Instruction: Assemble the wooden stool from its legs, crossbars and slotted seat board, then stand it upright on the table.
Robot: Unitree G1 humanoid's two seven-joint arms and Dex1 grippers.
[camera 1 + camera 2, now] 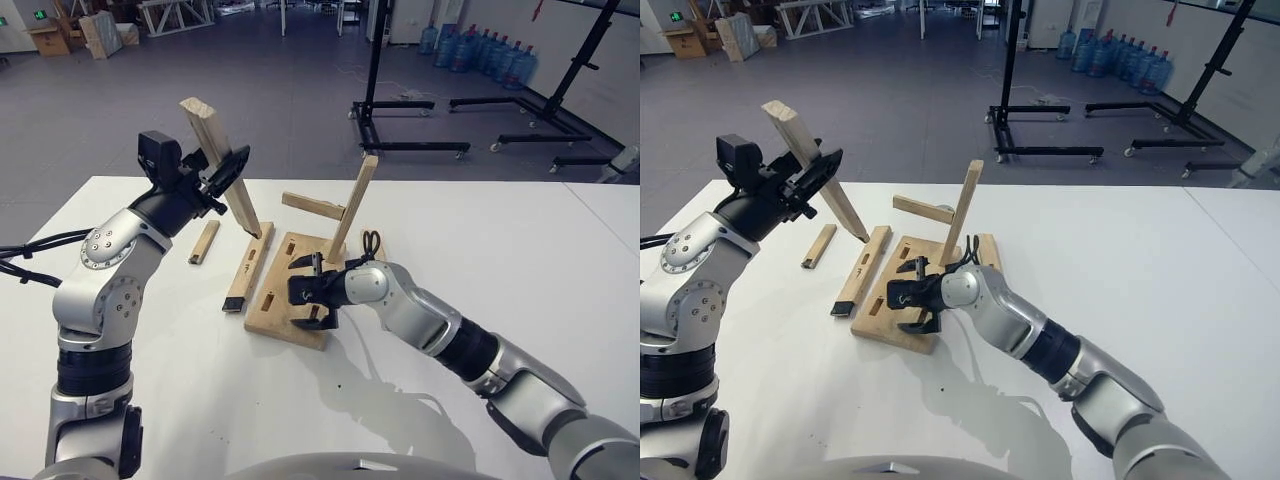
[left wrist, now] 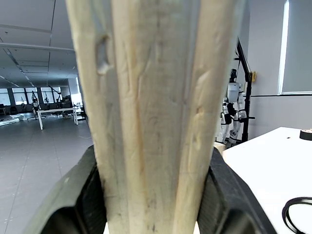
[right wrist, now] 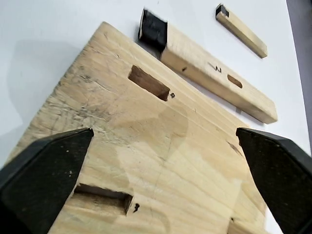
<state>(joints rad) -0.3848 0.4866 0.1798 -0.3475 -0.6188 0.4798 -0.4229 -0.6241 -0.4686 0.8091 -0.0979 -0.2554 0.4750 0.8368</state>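
Seat board (image 1: pixel 270 312) lies flat on the table (image 1: pixel 500 230), slots up, with one leg (image 1: pixel 355 200) standing in its far side, leaning a little, and a crossbar (image 1: pixel 310 206) jutting from it toward the left. Right gripper (image 1: pixel 298 293) sits low over the board's near left part, jaws spread wide and holding nothing. Left gripper (image 1: pixel 226 172) is clamped on a second leg (image 1: pixel 203 118), raised and slanted, its lower end at the far tip of a third leg (image 1: pixel 250 265) lying just beside the board's left edge. A short bar (image 1: pixel 204 242) lies farther left.
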